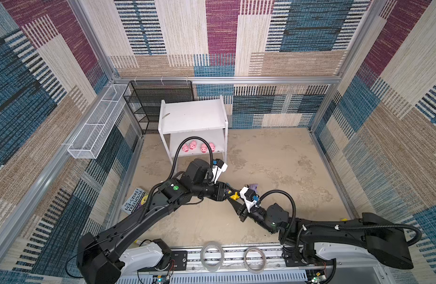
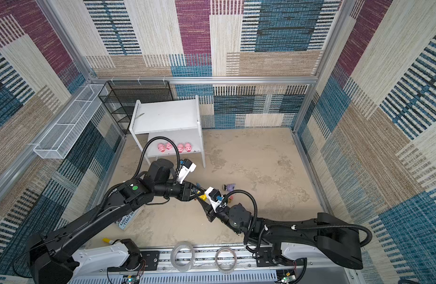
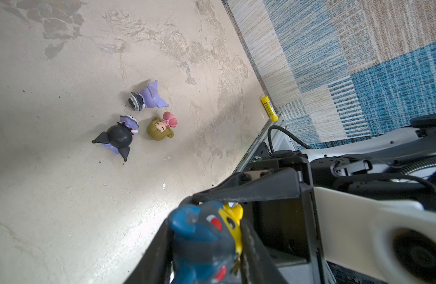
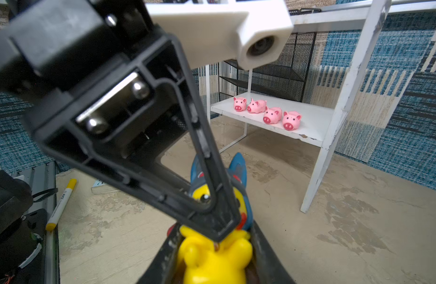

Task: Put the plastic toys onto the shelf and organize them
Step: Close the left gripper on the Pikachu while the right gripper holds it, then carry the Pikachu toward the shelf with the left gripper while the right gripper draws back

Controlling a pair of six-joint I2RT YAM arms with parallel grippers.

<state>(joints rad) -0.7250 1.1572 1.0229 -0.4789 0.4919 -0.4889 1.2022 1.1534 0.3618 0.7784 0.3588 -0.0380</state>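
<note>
Pinching the yellow hooded toy (image 4: 213,255) together above mid-surface, the left hand (image 3: 207,221) and right hand (image 4: 213,248) look mid-handover. Four pink pigs (image 4: 272,115) stand on the lower board of the shelf (image 1: 192,115); the doll (image 3: 160,127) and two black-and-purple figures (image 3: 118,136) (image 3: 148,97) lie on the surface (image 1: 273,157), unplaced.

Yellow figure with blue hood (image 4: 215,260) is pinched between left claw (image 3: 209,221) and right claw (image 4: 214,236). Just beyond them, two black-and-purple figures (image 3: 118,137) and blond doll (image 3: 160,126) lie toppled. Four pink pigs (image 4: 272,115) stand farther off on the lower board of the shelf (image 1: 192,115).
</note>
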